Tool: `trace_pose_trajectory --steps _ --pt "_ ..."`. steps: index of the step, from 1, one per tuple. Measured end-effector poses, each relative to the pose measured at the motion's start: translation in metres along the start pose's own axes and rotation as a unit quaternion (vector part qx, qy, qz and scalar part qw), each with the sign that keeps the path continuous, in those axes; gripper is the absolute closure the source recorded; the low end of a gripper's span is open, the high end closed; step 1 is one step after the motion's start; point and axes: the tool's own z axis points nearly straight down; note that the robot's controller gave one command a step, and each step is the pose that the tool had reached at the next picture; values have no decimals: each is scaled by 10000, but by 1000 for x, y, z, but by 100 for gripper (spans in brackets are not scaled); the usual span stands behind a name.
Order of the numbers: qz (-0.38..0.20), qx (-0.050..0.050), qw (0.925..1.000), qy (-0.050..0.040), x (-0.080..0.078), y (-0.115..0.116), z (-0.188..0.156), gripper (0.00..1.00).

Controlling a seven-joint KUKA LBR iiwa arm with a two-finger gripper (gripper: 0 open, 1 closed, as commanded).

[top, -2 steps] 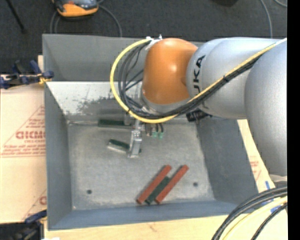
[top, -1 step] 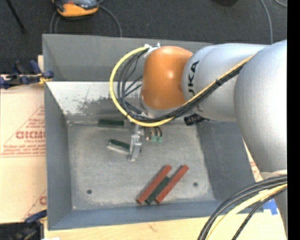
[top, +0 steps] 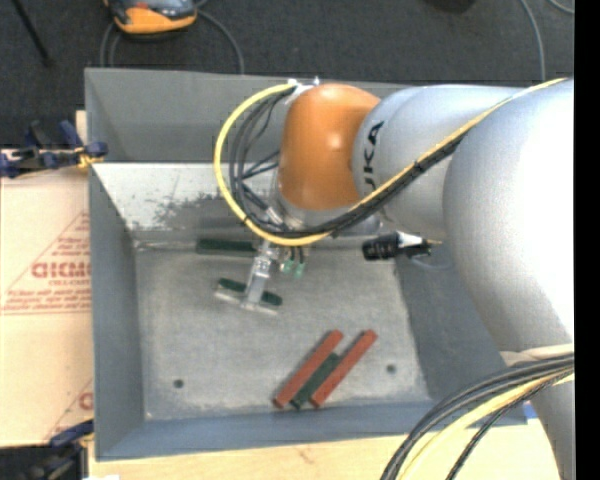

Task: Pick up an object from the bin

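Note:
My gripper (top: 262,274) reaches down from under the orange wrist cover to the bin floor, left of the middle. Right at its lower end lies a short dark green stick (top: 257,288), crossed by a pale grey piece; I cannot tell whether that piece belongs to the gripper. A longer dark green bar (top: 225,246) lies flat just behind it, near the foot of the back wall. Nothing visibly hangs from the gripper.
Towards the front right of the floor lie three long bars side by side on a slant: two red ones (top: 342,367) with a dark green one (top: 320,374) between them. The bulky arm covers the bin's right side and back right corner.

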Motion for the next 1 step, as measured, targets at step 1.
trace_pose_trajectory --steps 1 --pt "-44 14 10000 0 -3 -1 41 0"
